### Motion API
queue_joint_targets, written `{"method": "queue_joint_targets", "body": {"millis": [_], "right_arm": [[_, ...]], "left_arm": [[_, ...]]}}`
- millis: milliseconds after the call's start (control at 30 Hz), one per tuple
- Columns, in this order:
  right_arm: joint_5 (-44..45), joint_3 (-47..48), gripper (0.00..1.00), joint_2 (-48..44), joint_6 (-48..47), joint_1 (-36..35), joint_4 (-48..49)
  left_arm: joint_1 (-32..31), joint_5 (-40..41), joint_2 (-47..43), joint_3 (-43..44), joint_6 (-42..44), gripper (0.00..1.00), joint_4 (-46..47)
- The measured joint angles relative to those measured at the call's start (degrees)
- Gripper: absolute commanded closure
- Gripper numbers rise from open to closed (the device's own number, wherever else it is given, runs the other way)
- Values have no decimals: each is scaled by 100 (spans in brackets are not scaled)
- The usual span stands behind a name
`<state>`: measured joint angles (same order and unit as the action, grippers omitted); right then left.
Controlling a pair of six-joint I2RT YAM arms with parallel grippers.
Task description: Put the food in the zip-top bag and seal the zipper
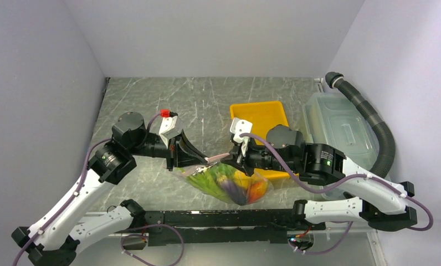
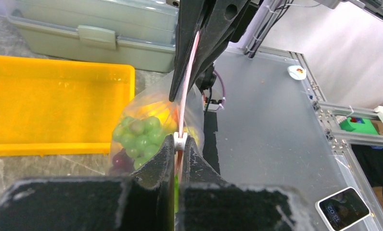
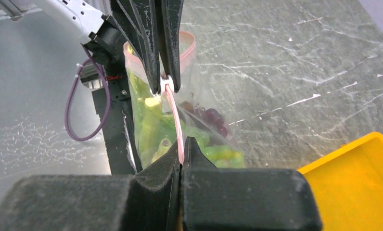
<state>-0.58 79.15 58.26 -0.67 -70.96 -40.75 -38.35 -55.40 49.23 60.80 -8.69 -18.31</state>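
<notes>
Just beside the yellow tray's (image 1: 261,113) near-left corner, the zip-top bag (image 1: 229,185) hangs between both arms with the food (image 1: 237,183) inside. The left gripper (image 2: 180,140) is pinched tight on the zipper (image 2: 185,91). The right gripper (image 3: 182,144) is clamped on the same strip, nearer the tray.

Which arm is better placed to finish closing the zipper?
Left, probably. The left gripper is shut on the white slider, so it can drag it along; the right gripper only pinches the pink zipper near its end, anchoring the zip-top bag.
</notes>
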Motion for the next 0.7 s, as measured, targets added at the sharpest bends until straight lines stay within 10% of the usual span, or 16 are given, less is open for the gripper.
{"method": "queue_joint_targets", "body": {"millis": [700], "right_arm": [[643,-717,100,-868,527,-7,483]], "left_arm": [[-28,769,-472,118,203,100,-704]]}}
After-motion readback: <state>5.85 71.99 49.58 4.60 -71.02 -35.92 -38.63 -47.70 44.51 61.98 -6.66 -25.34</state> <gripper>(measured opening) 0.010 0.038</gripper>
